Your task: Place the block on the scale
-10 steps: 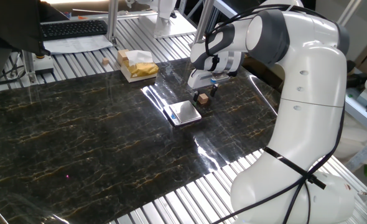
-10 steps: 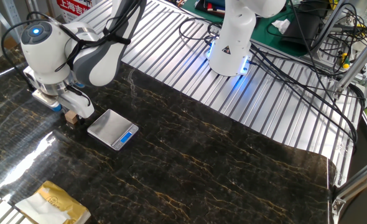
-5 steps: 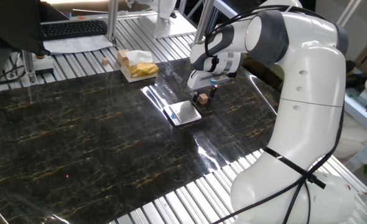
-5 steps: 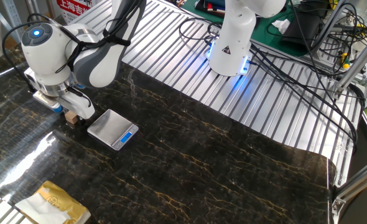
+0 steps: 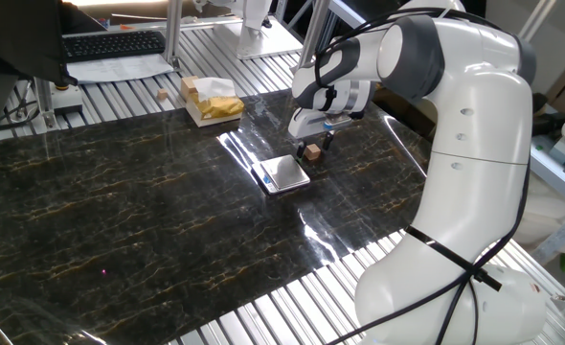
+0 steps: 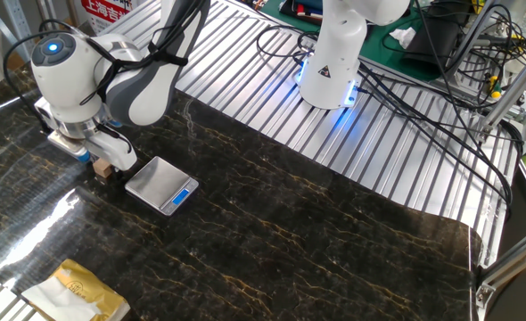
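Beside the scale (image 5: 282, 173), at its 2 o'clock, your gripper (image 5: 313, 150) is open around the block (image 5: 313, 151), no higher than a second ago. Grip and lift still to come; carry over the plate next.

Robotics lab, dark marble-patterned table (image 5: 120, 211) on ribbed aluminium framing (image 6: 245, 53), keyboard (image 5: 110, 43) at far left, tangled cables (image 6: 441, 80), second robot base (image 6: 330, 71) glowing blue
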Controlling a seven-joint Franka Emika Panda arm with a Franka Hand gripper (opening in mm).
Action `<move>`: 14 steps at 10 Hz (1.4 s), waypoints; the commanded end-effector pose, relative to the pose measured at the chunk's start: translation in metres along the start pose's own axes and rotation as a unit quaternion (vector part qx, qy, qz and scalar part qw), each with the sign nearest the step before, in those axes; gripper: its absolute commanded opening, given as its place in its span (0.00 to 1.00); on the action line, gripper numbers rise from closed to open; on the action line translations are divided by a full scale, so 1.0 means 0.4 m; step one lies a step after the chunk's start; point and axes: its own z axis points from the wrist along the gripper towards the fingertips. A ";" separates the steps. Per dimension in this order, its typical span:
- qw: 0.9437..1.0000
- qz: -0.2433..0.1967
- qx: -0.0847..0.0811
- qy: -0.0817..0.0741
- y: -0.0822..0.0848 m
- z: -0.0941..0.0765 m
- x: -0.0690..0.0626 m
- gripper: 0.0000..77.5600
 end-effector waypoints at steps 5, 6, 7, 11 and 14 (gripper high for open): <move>1.000 0.000 0.001 -0.001 -0.002 -0.004 -0.002 0.01; 1.000 0.000 0.001 -0.001 -0.002 -0.004 -0.002 0.01; 1.000 0.000 0.001 -0.001 -0.002 -0.004 -0.002 0.01; 1.000 0.000 0.001 -0.001 -0.002 -0.004 -0.002 0.01; 1.000 0.000 0.001 -0.001 -0.002 -0.004 -0.002 0.01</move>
